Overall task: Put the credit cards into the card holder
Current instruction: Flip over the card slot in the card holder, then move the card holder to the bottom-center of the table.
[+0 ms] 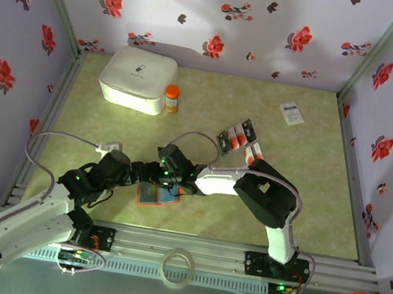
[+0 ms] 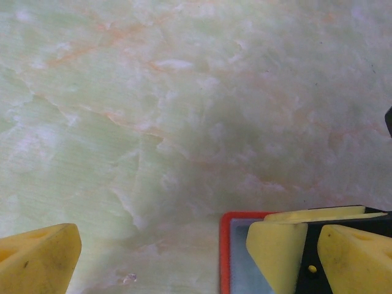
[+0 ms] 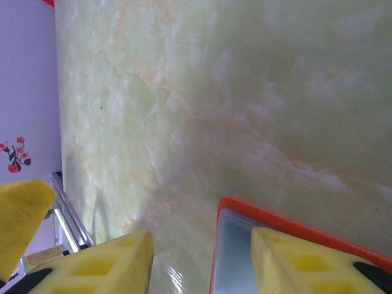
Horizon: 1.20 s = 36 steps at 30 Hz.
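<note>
On the near table [image 1: 292,209], at the holder [image 1: 159,196], the left pincer [image 2: 196,254] gapes wide and the right pincer [image 3: 202,260] stands half open; cards [image 1: 238,137] lie farther right.

Robot test cell, lab-type rig, not lived-in room. Small boxed enclosure: floral-print walls [image 1: 205,11] on three sides, metal corner post [image 1: 377,53] at upper right. Green marble-pattern tabletop [image 1: 308,205] fills middle of frame. Slotted aluminium rail [image 1: 202,247] runs along bottom, with left arm [image 1: 32,213] and right arm [image 1: 275,199] bolted to it. Staged props on tabletop: white case [image 1: 138,78] and orange-capped bottle [image 1: 171,98] upper left, white card [image 1: 291,113] upper right, credit cards [image 1: 238,135] centre, card holder [image 1: 153,196] lower centre. Tape roll [image 1: 178,267] bottom centre.
</note>
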Motion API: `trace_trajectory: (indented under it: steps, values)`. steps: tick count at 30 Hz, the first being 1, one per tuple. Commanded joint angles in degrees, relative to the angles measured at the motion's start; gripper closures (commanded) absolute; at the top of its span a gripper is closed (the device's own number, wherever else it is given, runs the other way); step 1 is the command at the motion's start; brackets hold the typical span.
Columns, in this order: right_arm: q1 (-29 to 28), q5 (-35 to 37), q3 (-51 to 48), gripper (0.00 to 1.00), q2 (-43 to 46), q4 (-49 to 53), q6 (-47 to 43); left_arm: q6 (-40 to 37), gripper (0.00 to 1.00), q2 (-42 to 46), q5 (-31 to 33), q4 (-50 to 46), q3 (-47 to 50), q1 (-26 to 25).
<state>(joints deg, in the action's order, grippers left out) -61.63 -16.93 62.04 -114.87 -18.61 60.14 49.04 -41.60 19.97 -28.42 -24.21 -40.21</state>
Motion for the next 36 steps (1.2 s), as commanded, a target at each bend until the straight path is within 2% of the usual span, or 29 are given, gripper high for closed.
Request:
trace_trajectory:
  steps: [1,17,20,28,36]
  values:
    - [-0.5,-1.3,-1.8,0.54,-0.6,0.8,0.6,0.9,0.00,0.5,0.9,1.1,-0.8,0.4]
    - [3.6,0.9,-6.6,0.55,11.8,6.2,-3.1,0.7,0.00,-0.9,-1.4,3.3,-0.5,0.3]
    - [4.1,3.0,-7.3,0.55,15.4,11.4,-5.9,0.3,0.00,-2.2,-2.8,4.9,-0.7,0.3]
    - [4.2,15.5,-6.1,0.53,23.2,36.2,-17.2,-1.8,0.00,-8.0,-7.6,8.8,-2.7,0.2]
    - [3.0,19.6,-5.2,0.51,21.8,44.5,-21.1,-2.0,0.00,-12.8,-9.6,11.4,-4.0,-0.5]
